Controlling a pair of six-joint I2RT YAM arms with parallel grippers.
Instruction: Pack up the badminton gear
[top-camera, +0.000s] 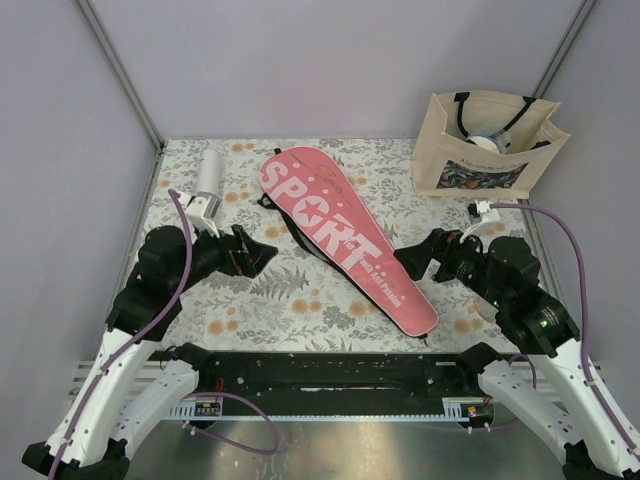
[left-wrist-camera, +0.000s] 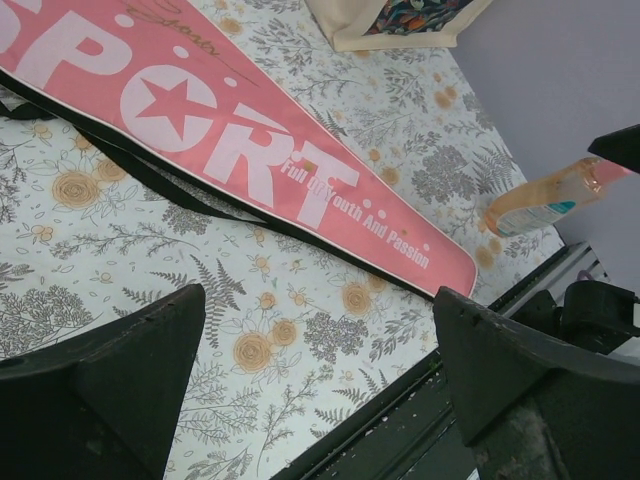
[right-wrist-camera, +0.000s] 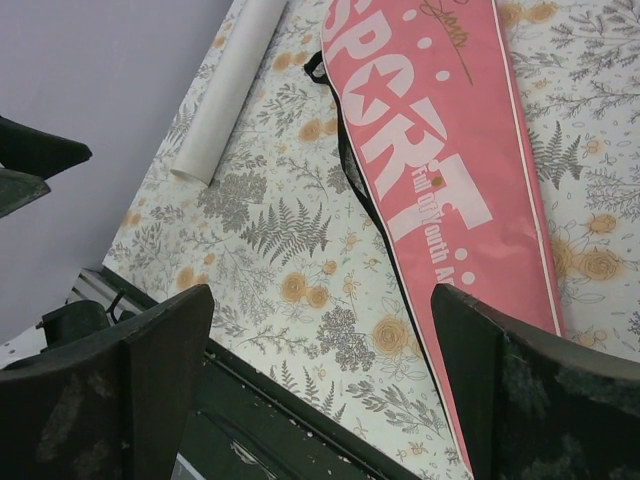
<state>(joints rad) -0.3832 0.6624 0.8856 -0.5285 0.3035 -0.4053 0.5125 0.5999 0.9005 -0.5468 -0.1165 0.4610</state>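
Item 1, tube (top-camera: 208, 172): white, lying on the surface (top-camera: 300, 300) at the far left, lengthwise from near to far, close to the left wall. It is well apart from the cover.

Item 2, left gripper (top-camera: 266, 255): positioned left of the cover, pointing right toward it. The jaws stand fully apart with nothing between them; only the patterned surface shows in the gap in the left wrist view.

Item 3, cover (top-camera: 345, 235): pink, "SPORT" lettering face up, lying flat on a diagonal across the centre. The broad end is far and left of centre, the narrow end near and right of centre. Its black strap (top-camera: 300, 240) runs out from under the left edge. The contents cannot be determined.

Item 4, right gripper (top-camera: 405, 260): positioned just right of the cover's narrow half, pointing left. The jaws are spread to full width and hold nothing.

Item 5, bottle (left-wrist-camera: 545, 203): peach-coloured, standing upright on the surface at the right, beyond the cover's narrow end.

Item 6, tote (top-camera: 485, 145): beige, black straps, standing upright in the far right corner, mouth open. A pale round object inside cannot be identified.
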